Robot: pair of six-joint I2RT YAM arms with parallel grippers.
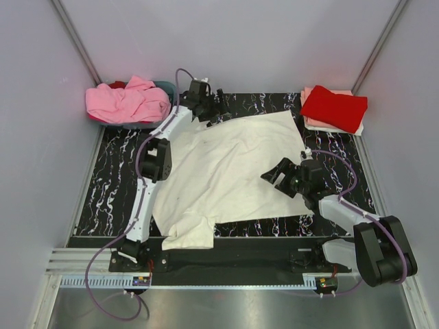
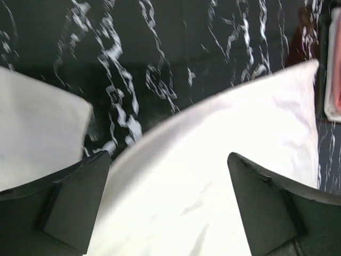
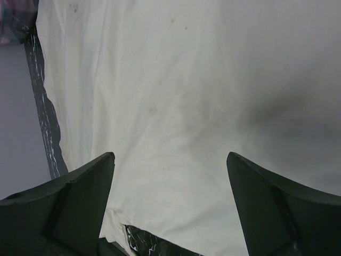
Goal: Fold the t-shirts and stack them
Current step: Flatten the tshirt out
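Cream shirt [image 1: 226,171] lies spread flat at mid-frame, no fold made yet. Red shirt [image 1: 334,106] sits folded on the stack, upper right. Pink shirt [image 1: 127,103] is heaped upper left, undone. Left gripper [image 2: 168,160] and right gripper [image 3: 170,157] are both wide and empty over the cream shirt.

Top view: even, diffuse light from overhead, sharp focus, only faint soft shadows. Left wrist view blurred, with the white veins of the counter [image 2: 186,42] smeared. Right wrist view dimmer, with a soft dark shadow across the right of the cream-white t-shirt [image 3: 186,106].
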